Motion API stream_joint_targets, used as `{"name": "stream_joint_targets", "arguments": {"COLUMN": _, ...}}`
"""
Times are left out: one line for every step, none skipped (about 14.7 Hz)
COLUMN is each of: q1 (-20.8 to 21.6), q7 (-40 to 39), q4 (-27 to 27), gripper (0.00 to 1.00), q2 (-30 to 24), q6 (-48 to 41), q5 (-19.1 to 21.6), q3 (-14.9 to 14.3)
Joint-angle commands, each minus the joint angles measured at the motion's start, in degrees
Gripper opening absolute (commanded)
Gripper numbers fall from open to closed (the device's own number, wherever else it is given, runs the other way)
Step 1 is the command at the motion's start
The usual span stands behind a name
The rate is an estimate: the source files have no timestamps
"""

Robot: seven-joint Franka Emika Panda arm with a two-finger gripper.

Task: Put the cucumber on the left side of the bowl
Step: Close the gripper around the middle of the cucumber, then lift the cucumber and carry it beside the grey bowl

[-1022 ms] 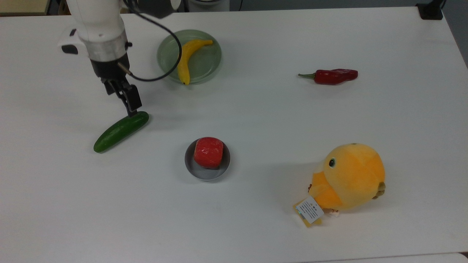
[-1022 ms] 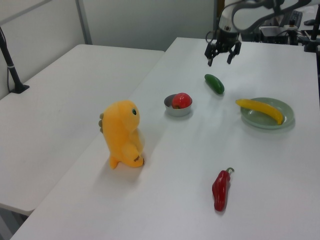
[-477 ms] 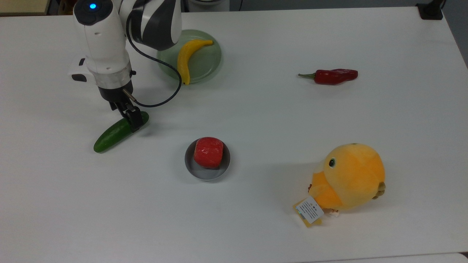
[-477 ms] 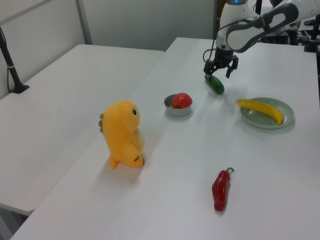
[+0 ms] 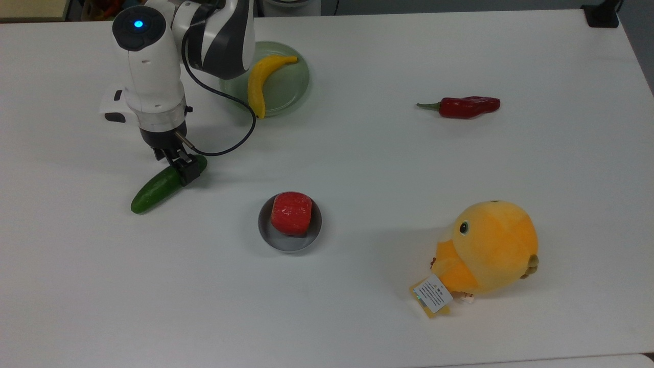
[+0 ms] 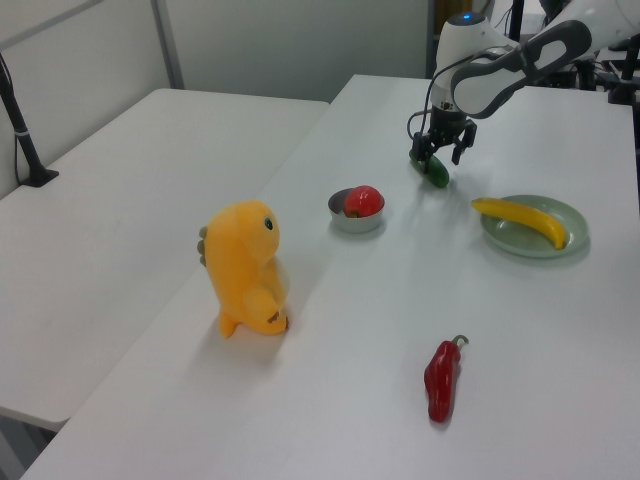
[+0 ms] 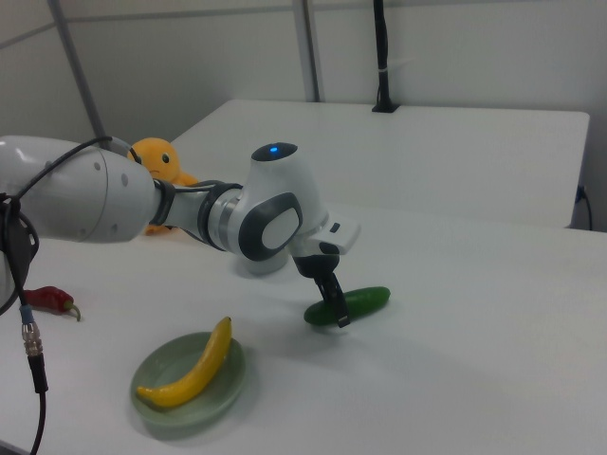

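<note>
Gripper: the gripper point(image 5: 180, 166) is lowered onto the cucumber's upper-right end in the top view; its fingers are set astride the cucumber, one on each side — whether they are already pressed against it cannot be told.
Cucumber: the cucumber point(image 5: 162, 186) is laid flat on the white table point(image 5: 357, 317), slanted from the top view's lower left to its upper right. In the right view point(image 7: 352, 302) one dark finger is seen in front of its middle.
Bowl: the small grey bowl point(image 5: 289, 242) is found to the top view's right of the cucumber and a little lower, well apart from it. A red apple-like fruit point(image 5: 290, 212) is held inside it.
Plate: a pale green plate point(image 5: 296, 87) is placed at the top view's upper middle, partly covered by the arm; a yellow banana point(image 5: 260, 82) is laid across it.
Pepper: a red pepper point(image 5: 465, 106) is seen toward the top view's upper right, alone on the table.
Toy: an orange plush toy point(image 5: 485, 250) — a tag at its base — is seated at the top view's lower right, well apart from the bowl.
</note>
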Motion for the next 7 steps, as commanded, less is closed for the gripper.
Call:
{"name": "stream_joint_targets", "arguments": {"q1": -1.05, "q7": 0.72, "q4": 0.30, "gripper": 0.63, "q2": 1.81, "q6": 2.60, "q5": -2.84, "q3": 0.98}}
{"name": "stream_joint_targets", "arguments": {"q1": -1.05, "q7": 0.81, "q4": 0.30, "gripper": 0.57, "q2": 1.99, "q6": 3.04, "q5": -2.85, "q3": 1.07}}
{"name": "stream_joint_targets", "arguments": {"q1": -1.14, "q7": 0.72, "q4": 0.30, "gripper": 0.48, "q2": 1.99, "q6": 3.05, "q5": -2.85, "q3": 1.07}}
{"name": "stream_joint_targets", "arguments": {"q1": -1.14, "q7": 0.72, "q4": 0.30, "gripper": 0.42, "q2": 1.99, "q6": 3.13, "q5": -2.85, "q3": 1.07}}
{"name": "stream_joint_targets", "arguments": {"q1": -1.05, "q7": 0.64, "q4": 0.30, "gripper": 0.40, "q2": 1.99, "q6": 3.22, "q5": -3.02, "q3": 1.07}}
{"name": "stream_joint_targets", "arguments": {"q1": -1.05, "q7": 0.63, "q4": 0.30, "gripper": 0.37, "q2": 1.99, "q6": 3.31, "q5": -3.03, "q3": 1.07}}
{"name": "stream_joint_targets", "arguments": {"q1": -1.05, "q7": 0.55, "q4": 0.30, "gripper": 0.34, "q2": 1.99, "q6": 3.31, "q5": -3.03, "q3": 1.07}}
